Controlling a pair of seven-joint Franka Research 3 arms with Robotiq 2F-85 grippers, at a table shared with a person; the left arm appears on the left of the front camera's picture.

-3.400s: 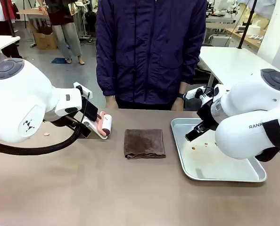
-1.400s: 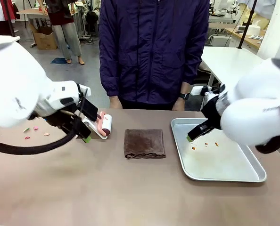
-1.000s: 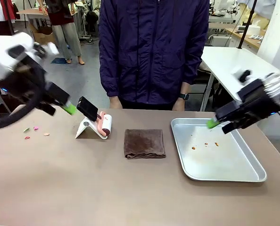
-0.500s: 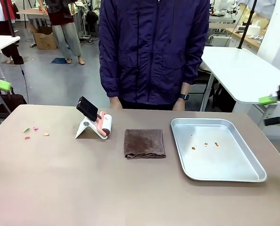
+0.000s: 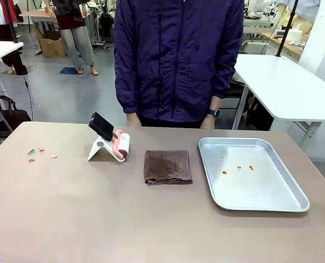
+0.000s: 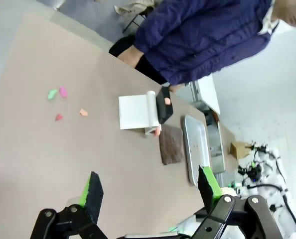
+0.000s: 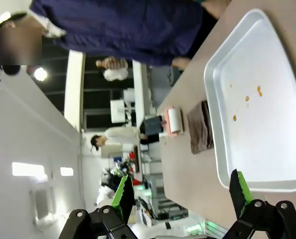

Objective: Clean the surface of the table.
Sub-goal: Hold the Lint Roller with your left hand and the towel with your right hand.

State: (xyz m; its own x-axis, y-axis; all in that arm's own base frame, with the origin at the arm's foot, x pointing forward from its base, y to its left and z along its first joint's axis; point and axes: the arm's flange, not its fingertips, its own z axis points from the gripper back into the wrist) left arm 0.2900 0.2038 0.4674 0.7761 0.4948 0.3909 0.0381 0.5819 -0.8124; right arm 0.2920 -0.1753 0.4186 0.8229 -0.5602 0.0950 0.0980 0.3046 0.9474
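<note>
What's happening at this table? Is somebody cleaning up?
Nothing is being handled right now. The left gripper and right gripper hang open and empty, up off the table. A person stands at the far side. Little coloured scraps lie near the table's left end, crumbs sit in the metal tray, and a brown cloth and lint roller sit between.

table [image 5: 97, 219] | brownish-taupe matte top | small coloured scraps near left edge
</note>
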